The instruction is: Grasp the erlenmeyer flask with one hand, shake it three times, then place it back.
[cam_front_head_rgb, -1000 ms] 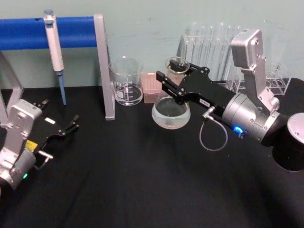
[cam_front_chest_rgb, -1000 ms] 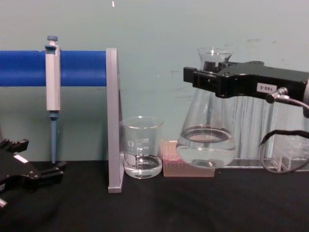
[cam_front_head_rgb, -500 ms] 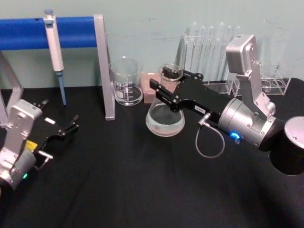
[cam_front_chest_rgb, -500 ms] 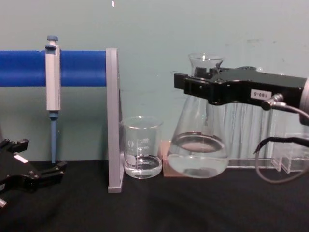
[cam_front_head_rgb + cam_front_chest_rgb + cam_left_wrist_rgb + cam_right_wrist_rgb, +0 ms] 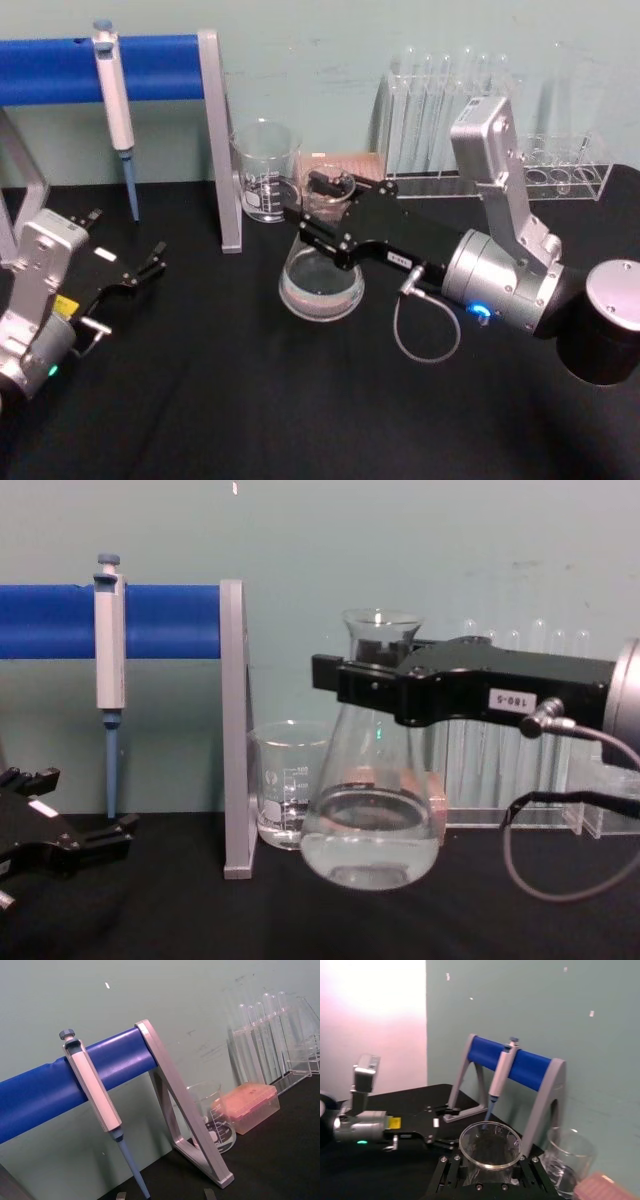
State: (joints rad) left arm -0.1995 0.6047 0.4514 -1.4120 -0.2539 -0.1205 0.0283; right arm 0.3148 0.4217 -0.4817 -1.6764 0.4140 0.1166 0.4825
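Hand clamped on flask neck | flask upright, hanging straight under it, base low by table | left gripper parked way off left, spread, out of it

head: high, looking down | chest: low, side-on, close | wrists: toward wall | shared — blue rack

Glossy clear glass erlenmeyer flask, matt black table, grey metal stand

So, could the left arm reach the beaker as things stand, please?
Probably not directly: the stand's leg stands between left gripper and beaker, and the flask in the right gripper crowds its front.
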